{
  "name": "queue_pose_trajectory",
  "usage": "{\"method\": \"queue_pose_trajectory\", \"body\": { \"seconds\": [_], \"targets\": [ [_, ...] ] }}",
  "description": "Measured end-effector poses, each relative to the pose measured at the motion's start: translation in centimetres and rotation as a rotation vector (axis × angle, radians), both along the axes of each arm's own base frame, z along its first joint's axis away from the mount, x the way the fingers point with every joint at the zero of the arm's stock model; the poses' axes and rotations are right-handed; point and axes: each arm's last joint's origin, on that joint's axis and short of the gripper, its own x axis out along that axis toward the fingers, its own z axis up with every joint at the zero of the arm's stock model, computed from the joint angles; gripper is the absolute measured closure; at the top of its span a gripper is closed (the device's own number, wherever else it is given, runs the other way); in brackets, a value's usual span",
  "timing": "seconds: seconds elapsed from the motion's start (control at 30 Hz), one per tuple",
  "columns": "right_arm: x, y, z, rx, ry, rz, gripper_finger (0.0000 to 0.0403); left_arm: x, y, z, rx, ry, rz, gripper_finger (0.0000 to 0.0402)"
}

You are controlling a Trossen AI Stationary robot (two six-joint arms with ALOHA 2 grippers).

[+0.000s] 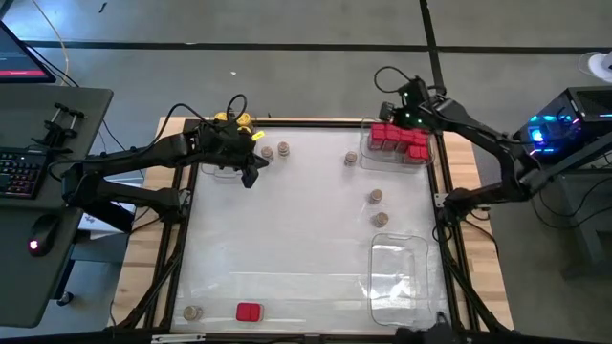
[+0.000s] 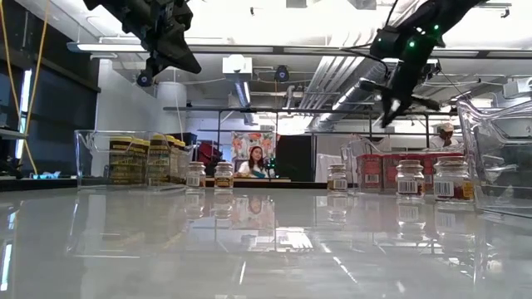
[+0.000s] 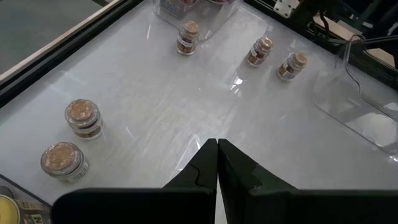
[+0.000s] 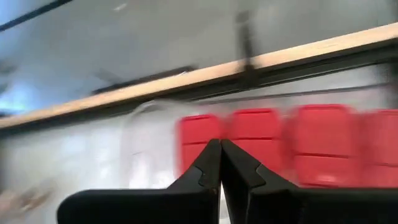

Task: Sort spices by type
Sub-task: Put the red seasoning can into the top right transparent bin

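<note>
Several red square-topped boxes (image 1: 400,140) (image 4: 261,140) stand in a clear tray at the far right. Yellow-lidded jars (image 1: 234,121) (image 2: 145,159) stand in a clear tray at the far left. Brown-lidded jars stand loose on the table: two (image 1: 275,151) (image 3: 74,137) beside the yellow ones, others (image 1: 350,159) (image 1: 378,207) toward the right, one (image 1: 193,312) at the near left. A single red box (image 1: 249,311) sits near the front edge. My left gripper (image 1: 251,178) (image 3: 217,144) hovers shut and empty by the yellow jars' tray. My right gripper (image 1: 385,112) (image 4: 221,144) hangs shut and empty above the red boxes.
An empty clear tray (image 1: 400,272) lies at the near right. A dark frame (image 1: 448,239) runs along the table's edges. The white tabletop's middle (image 1: 306,229) is bare. A desk with a keyboard (image 1: 19,172) stands left of the table, and people show far behind in the low view.
</note>
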Motion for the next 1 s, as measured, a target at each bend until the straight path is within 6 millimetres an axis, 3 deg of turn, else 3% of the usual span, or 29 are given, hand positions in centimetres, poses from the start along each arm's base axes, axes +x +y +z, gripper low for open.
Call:
{"method": "queue_pose_trajectory", "body": {
  "seconds": [0.17,0.37,0.43,0.53,0.63,0.83,1.0],
  "targets": [
    [3.9,0.6,-0.1,-0.012,-0.182,0.348,0.0403,0.0,0.0,0.0,0.001,-0.001,0.001,0.0401],
    [9.0,4.4,1.7,-0.176,-0.365,0.708,0.0403,0.0,-0.2,0.0,-0.030,-0.009,-0.015,0.0401],
    [10.2,5.8,2.1,-0.224,-0.397,0.801,0.0403,0.0,-1.2,0.1,-0.074,-0.019,-0.149,0.0401],
    [10.9,7.0,2.2,-0.248,-0.392,0.867,0.0403,-0.7,-4.5,0.2,-0.129,0.019,-0.424,0.0402],
    [10.9,7.1,2.2,-0.266,-0.366,0.869,0.0402,-1.7,-8.3,-0.2,-0.200,0.129,-0.557,0.0401],
    [10.4,6.3,2.1,-0.288,-0.332,0.860,0.0402,-2.1,-16.0,0.0,-0.448,0.157,-0.621,0.0383],
    [10.0,5.6,2.0,-0.314,-0.304,0.860,0.0402,-1.5,-21.3,0.0,-0.506,0.196,-0.654,0.0357]
  ]
}}
